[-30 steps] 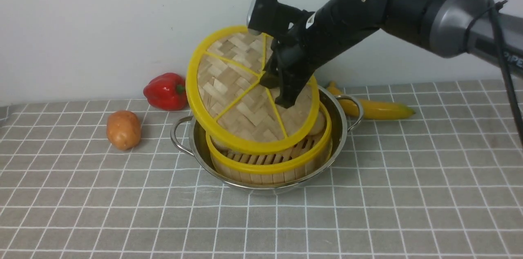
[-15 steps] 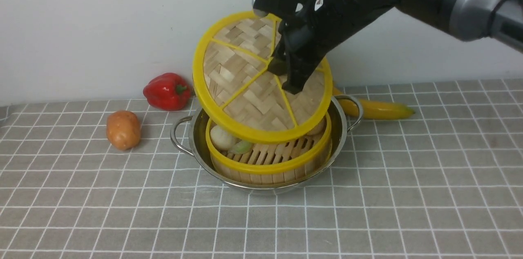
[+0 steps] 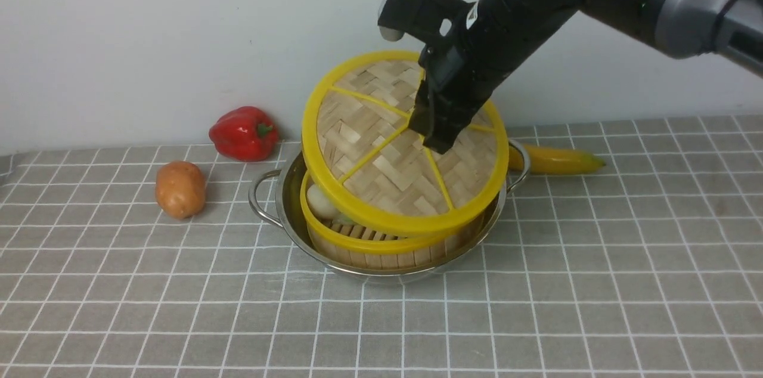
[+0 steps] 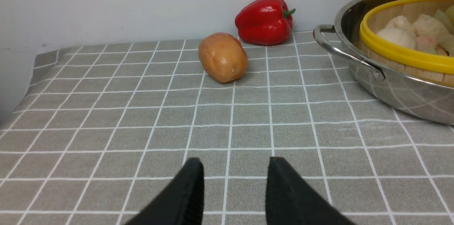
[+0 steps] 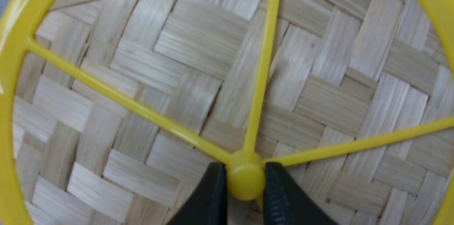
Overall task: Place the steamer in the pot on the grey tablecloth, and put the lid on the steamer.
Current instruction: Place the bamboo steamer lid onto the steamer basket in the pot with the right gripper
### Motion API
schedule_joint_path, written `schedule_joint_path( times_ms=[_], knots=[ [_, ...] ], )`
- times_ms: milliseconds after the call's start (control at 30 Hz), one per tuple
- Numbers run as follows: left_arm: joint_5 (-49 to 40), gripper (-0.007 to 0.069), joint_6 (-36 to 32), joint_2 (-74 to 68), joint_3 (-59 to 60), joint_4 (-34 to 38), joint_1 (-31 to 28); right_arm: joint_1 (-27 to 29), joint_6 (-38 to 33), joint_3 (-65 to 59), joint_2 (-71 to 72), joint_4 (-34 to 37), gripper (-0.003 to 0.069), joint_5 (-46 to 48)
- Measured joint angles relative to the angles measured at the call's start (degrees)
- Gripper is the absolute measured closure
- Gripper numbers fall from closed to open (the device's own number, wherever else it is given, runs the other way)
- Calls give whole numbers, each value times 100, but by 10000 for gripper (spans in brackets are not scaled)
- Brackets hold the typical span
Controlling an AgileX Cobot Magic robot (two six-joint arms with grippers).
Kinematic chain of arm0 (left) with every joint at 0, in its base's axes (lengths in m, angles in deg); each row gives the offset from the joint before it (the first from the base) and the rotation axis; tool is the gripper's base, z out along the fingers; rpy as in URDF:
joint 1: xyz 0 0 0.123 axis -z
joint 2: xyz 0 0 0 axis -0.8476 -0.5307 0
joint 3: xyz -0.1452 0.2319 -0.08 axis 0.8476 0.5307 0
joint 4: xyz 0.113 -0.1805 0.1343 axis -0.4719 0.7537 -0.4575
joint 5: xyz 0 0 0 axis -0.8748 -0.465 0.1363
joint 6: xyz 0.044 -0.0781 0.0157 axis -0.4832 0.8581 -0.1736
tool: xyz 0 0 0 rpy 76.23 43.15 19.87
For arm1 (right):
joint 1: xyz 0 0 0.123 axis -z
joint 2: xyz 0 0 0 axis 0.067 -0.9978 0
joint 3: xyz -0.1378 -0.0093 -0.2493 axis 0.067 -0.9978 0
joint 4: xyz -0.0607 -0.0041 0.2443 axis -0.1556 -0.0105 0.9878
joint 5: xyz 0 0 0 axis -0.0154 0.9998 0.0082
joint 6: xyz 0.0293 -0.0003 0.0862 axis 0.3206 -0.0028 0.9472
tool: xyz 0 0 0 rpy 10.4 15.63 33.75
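Arm (image 3: 536, 8) black, grey band; pincer (image 5: 245, 196) black.

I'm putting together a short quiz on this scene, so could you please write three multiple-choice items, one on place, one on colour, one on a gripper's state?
1. Where is the steamer?
A) On the bare cloth
B) Inside the pot
C) Beside the banana

2. What colour is the lid's rim?
A) Red
B) Green
C) Yellow

3. What is the right gripper doing?
A) Gripping the lid's hub
B) Hanging open and empty
C) Holding the pot's handle

Key:
1. B: the steamer sits within the walls of the pot.
2. C: a thick yellow band rings the woven lid.
3. A: the fingertips of the right gripper close on the yellow hub from both sides.
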State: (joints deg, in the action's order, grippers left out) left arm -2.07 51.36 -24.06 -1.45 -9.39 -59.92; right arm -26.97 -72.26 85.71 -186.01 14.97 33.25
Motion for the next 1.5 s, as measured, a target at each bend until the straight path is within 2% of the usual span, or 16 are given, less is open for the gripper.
schedule_joint_path(
  times_ms=[500,800,1500],
  knots=[
    [0,382,0,0,0,0,0,-3,-283,0,-203,84,516,-351],
    [0,382,0,0,0,0,0,-3,-308,0,-207,358,516,-365],
    [0,382,0,0,0,0,0,-3,-565,2,-338,374,516,-422]
  ],
)
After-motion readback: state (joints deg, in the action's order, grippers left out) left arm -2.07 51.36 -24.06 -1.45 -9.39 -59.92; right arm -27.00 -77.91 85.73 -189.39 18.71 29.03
